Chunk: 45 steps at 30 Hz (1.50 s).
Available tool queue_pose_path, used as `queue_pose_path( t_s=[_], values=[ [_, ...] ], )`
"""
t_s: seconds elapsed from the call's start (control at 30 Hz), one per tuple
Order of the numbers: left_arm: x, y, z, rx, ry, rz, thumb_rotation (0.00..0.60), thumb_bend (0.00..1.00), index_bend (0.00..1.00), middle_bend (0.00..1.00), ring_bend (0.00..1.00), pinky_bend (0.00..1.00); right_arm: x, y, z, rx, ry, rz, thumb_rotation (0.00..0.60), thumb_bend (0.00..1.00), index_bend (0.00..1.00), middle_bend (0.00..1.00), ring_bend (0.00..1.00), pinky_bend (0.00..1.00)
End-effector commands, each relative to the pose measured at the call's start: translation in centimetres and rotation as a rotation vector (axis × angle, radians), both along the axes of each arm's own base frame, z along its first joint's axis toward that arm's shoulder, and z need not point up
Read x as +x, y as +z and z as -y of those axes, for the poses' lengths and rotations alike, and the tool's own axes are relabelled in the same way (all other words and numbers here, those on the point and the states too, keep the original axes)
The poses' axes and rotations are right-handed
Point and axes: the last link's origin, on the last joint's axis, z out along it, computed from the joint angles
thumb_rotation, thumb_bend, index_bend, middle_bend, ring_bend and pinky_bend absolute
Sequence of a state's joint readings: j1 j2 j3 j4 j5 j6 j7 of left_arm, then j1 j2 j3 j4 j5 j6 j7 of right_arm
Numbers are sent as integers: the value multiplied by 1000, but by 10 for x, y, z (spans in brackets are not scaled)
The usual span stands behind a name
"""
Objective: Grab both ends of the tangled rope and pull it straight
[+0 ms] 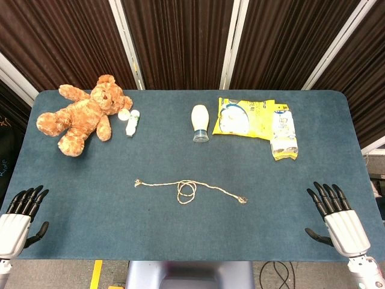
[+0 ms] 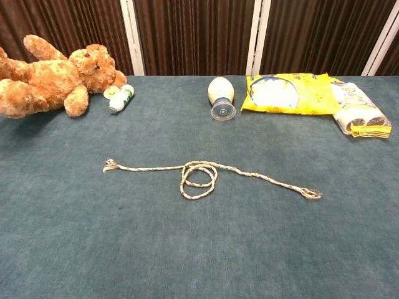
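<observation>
No step is complete: the rope (image 1: 189, 188) lies looped at mid-length, well ahead of and between the fingers of the left hand (image 1: 21, 218) and right hand (image 1: 337, 218), both apparently spread and holding nothing, so both ends remain ungrasped.

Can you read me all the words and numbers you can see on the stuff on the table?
None of it reads clearly.
Yellow bag: has print, too blurred to read.
Clear packet beside it: markings too small to read.
Small tube by the teddy bear: label too blurred.
White bottle: no text visible.
Rope: no text.
</observation>
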<state>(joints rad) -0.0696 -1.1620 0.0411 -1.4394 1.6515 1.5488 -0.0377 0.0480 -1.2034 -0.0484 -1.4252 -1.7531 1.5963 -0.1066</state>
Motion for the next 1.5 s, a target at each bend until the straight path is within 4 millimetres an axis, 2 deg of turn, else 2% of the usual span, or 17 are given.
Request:
queue_pose_path(
  t_s=[0.03,0.23,0.3,0.33,0.37,0.43,0.5,0.67,0.77,1.03,1.17,1.5],
  values=[
    [1,-3,0,-12,-3,-3,600,408,0,0,0,86,0,-1,0,6,-1,0,456,256,0,0,0,0],
    [4,-11,-3,-48,-22,0,600,408,0,0,0,89,1,-2,0,10,2,1,458,256,0,0,0,0],
    [12,-24,-11,-90,-60,12,600,407,0,0,0,92,2,-3,0,11,5,4,456,256,0,0,0,0],
    [18,-33,-18,-129,-82,14,600,407,0,0,0,92,2,-4,0,15,5,1,456,256,0,0,0,0],
    [33,-53,-37,-197,-132,23,600,407,0,0,0,92,1,-5,1,20,1,0,456,255,0,0,0,0],
    [45,-69,-55,-234,-161,29,600,407,3,0,0,93,1,-6,2,19,1,-2,457,255,0,0,0,0],
    [52,-82,-68,-260,-170,31,600,408,48,1,0,93,1,-6,2,22,-1,-3,456,255,0,0,0,0],
    [66,-118,-98,-326,-169,12,600,409,232,20,0,93,0,-9,3,32,-10,-11,457,255,0,0,0,0],
    [74,-133,-112,-324,-178,5,600,410,257,29,0,93,-1,-10,4,37,-16,-14,456,256,0,0,0,0],
    [84,-162,-137,-302,-186,-22,600,414,281,34,0,100,-5,-14,9,50,-45,-32,456,255,0,0,0,0],
    [87,-175,-150,-284,-180,-25,600,414,325,42,0,106,-5,-16,10,68,-48,-26,456,255,0,0,0,0],
    [94,-199,-166,-265,-189,-24,600,413,339,60,0,128,-7,-15,11,79,-72,-29,456,256,0,0,0,0]
  ],
)
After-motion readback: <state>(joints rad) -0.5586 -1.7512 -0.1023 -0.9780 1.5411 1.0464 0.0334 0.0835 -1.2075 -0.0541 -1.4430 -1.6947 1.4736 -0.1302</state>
